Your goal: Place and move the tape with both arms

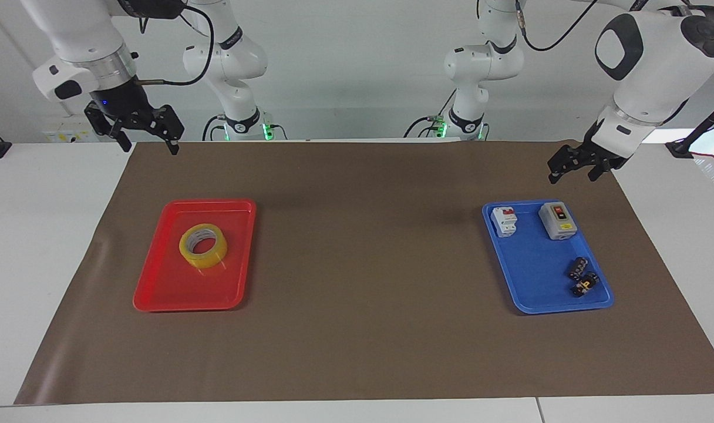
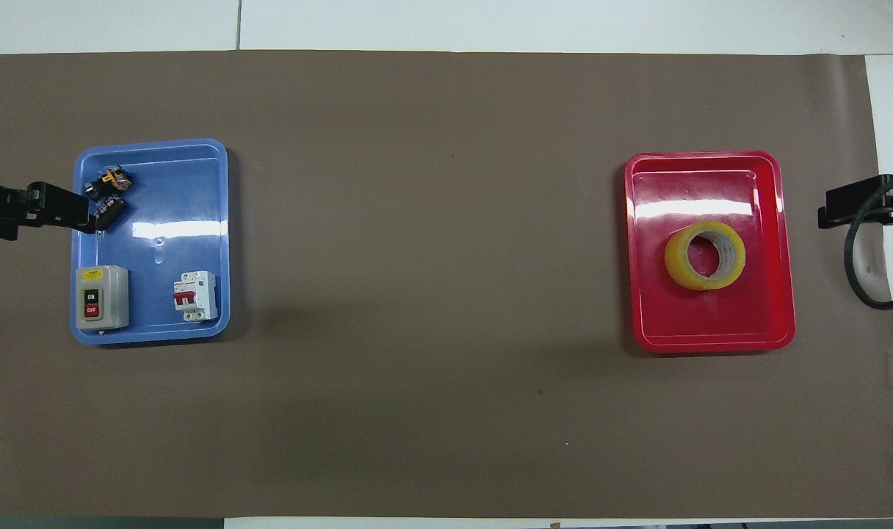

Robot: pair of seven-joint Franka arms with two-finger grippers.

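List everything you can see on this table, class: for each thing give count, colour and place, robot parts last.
tape: 1, yellow, in the red tray
red tray: 1, toward the right arm's end
blue tray: 1, toward the left arm's end
switch box: 1, grey, in the blue tray
circuit breaker: 1, white and red, in the blue tray
connectors: 2, black, in the blue tray
mat: 1, brown, covering the table
right hand: open, raised over the mat's edge
left hand: open, raised above the mat beside the blue tray
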